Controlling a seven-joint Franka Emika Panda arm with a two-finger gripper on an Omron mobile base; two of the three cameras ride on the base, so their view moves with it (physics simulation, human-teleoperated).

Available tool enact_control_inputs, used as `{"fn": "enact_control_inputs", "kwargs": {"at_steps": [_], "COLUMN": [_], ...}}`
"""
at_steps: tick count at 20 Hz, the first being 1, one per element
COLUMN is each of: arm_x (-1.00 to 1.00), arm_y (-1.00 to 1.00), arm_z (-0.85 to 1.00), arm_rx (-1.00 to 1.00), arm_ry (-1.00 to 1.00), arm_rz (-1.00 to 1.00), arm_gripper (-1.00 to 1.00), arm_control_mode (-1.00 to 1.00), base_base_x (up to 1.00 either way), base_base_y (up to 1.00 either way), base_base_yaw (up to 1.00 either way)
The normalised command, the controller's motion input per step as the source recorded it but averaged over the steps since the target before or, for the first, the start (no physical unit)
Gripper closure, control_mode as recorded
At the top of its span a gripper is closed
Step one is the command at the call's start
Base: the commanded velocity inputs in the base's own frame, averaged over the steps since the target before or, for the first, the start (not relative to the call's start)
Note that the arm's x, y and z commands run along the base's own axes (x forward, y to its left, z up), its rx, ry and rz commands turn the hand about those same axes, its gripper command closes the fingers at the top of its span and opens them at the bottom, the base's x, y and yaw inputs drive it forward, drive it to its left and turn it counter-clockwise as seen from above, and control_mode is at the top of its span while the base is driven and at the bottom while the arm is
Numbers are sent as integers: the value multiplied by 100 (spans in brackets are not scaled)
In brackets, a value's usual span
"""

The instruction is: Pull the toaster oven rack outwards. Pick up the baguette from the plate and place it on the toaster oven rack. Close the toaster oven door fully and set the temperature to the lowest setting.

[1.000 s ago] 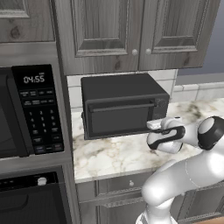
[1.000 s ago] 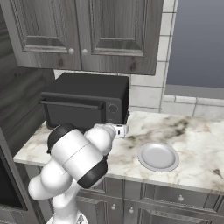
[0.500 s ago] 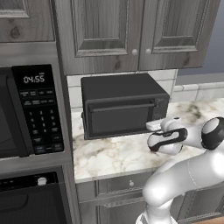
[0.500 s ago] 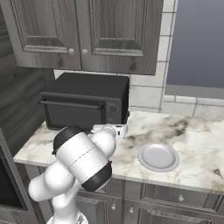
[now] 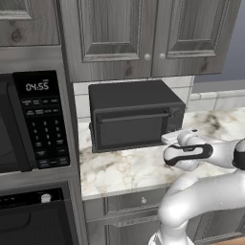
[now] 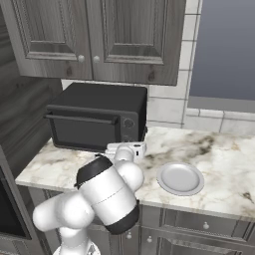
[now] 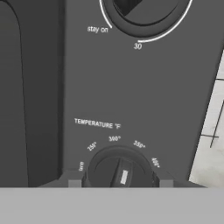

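Observation:
The black toaster oven (image 5: 134, 115) (image 6: 94, 114) stands on the marble counter with its toaster oven door (image 5: 131, 129) (image 6: 84, 130) up and shut, so the toaster oven rack is hidden. My gripper (image 5: 168, 139) (image 6: 124, 145) (image 7: 120, 183) is at the control strip on the oven's right. In the hand view its two fingertips (image 7: 74, 183) sit tight against both sides of the temperature dial (image 7: 120, 170), whose marker points up near 300. The white plate (image 6: 180, 178) lies bare to the right of the oven. The baguette is out of view.
A second dial (image 7: 144, 8) marked "stay on" and 30 sits above the temperature dial. A large microwave (image 5: 28, 124) with keypad is built in on the left, above a wall oven (image 5: 38, 215). Grey wall cabinets (image 6: 94, 35) hang over the counter.
The hand has sunk slightly at the oven's right front, and the forearm has swung a little to the right. Oven, door and plate stay as they were.

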Motion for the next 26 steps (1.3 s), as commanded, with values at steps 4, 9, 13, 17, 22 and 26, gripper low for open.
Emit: {"fn": "enact_control_inputs", "kwargs": {"at_steps": [4, 9, 13, 17, 22, 26], "arm_x": [0, 0, 0, 0, 0, 0], "arm_y": [0, 3, 2, 0, 0, 0], "arm_z": [0, 0, 0, 0, 0, 0], "arm_rx": [0, -19, -3, 0, 0, 0], "arm_ry": [0, 0, 0, 0, 0, 0], "arm_rz": [0, 12, 3, 0, 0, 0], "arm_gripper": [100, 100, 100, -100, -100, -100], "arm_control_mode": [-100, -100, -100, -100, -100, -100], "base_base_x": [0, 0, 0, 0, 0, 0], "base_base_y": [0, 0, 0, 0, 0, 0], "base_base_yaw": [0, 0, 0, 0, 0, 0]}}
